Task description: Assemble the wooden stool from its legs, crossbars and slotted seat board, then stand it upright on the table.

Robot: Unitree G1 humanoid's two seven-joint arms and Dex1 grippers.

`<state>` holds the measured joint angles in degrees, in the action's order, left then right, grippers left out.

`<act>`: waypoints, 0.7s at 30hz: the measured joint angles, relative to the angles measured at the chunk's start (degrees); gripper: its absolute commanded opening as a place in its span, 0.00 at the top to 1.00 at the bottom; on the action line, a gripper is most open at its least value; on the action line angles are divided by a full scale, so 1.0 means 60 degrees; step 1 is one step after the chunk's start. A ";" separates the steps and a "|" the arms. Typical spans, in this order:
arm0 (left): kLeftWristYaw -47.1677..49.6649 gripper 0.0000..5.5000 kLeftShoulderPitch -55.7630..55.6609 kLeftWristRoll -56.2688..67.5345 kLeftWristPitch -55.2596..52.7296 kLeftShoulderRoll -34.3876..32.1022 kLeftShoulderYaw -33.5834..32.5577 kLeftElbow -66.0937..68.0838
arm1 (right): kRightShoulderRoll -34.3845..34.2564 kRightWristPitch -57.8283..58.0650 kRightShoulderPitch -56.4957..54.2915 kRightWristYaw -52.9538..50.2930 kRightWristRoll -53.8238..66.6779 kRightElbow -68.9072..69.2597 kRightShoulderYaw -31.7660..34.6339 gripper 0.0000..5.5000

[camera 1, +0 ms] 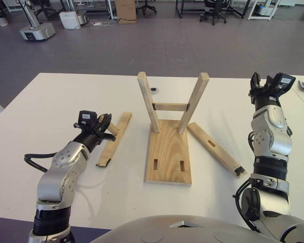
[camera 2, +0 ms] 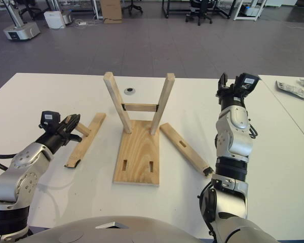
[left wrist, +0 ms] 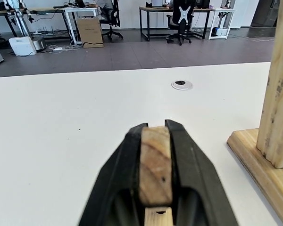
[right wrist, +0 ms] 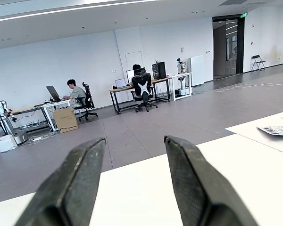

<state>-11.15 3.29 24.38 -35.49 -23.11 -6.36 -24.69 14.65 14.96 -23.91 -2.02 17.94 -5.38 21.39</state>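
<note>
Seat board [camera 1: 167, 154] flat, upright legs [camera 1: 148, 104] + crossbar [camera 1: 171, 107] in; loose legs [camera 1: 215, 147] beside

The left upright leg [camera 1: 148, 101] and right upright leg [camera 1: 193, 104], tied by a crossbar [camera 1: 171, 107], wall off the seat board [camera 1: 168, 157] at its 12 o'clock end. The slotted 6 o'clock end lies open from above. A loose leg [camera 1: 215, 148] lies just beside the board at 3 o'clock. Another leg [camera 1: 115, 138] lies at 9 o'clock, with the left gripper [camera 1: 105, 124] over it, clamped on a short wooden bar [left wrist: 155, 165]. Bare table [camera 1: 55, 101] spreads beyond both.
</note>
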 measured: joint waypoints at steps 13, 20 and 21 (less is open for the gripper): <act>-0.1433 0.93 -0.2521 0.0317 -0.1640 -0.1080 0.0369 0.1638 | -0.0673 0.0206 0.0367 -0.0260 0.0011 0.0482 -0.0232 0.58; -0.1832 0.93 -0.3313 -0.0092 -0.1670 -0.1233 0.1042 0.2208 | -0.0691 0.0380 0.0375 -0.0273 0.0019 0.0626 -0.0234 0.58; -0.1963 0.93 -0.3406 -0.0118 -0.1705 -0.1294 0.1133 0.2249 | -0.0712 0.0394 0.0378 -0.0300 0.0020 0.0644 -0.0231 0.58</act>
<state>-22.93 -17.15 23.67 -45.72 -30.88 0.44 -11.19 10.38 17.33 -21.64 -3.83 18.05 -1.52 20.01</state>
